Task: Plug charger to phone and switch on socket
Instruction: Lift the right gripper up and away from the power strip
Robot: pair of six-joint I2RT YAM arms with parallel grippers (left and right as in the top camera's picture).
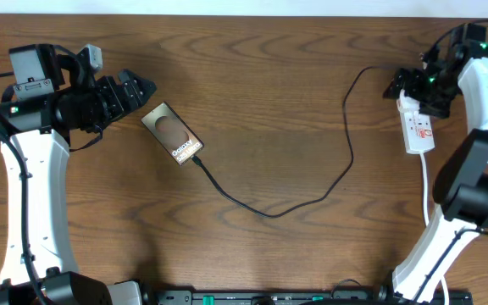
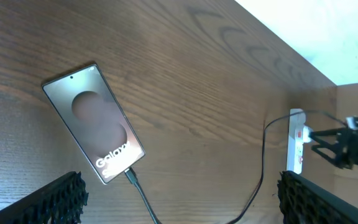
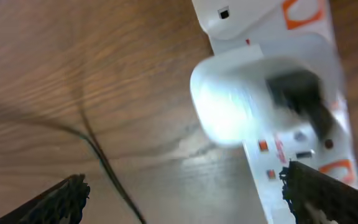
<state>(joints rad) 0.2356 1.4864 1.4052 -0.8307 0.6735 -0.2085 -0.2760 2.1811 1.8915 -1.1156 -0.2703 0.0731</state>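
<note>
Your left gripper (image 1: 142, 88) hangs wide open, holding nothing, and the Galaxy phone (image 1: 172, 134) lies flat just ahead of its fingertips (image 2: 61, 196). The charger cable (image 1: 269, 212) reaches the phone's far short edge, its connector tip (image 2: 129, 175) touching it. Your right gripper (image 1: 407, 87) is spread wide too, empty, hovering over the white power strip (image 1: 418, 127). A blurred white adapter (image 3: 241, 93) sits between its fingers (image 3: 328, 193).

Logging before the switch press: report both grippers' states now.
Left gripper: open, holding nothing.
Right gripper: open, empty, over the socket.
</note>
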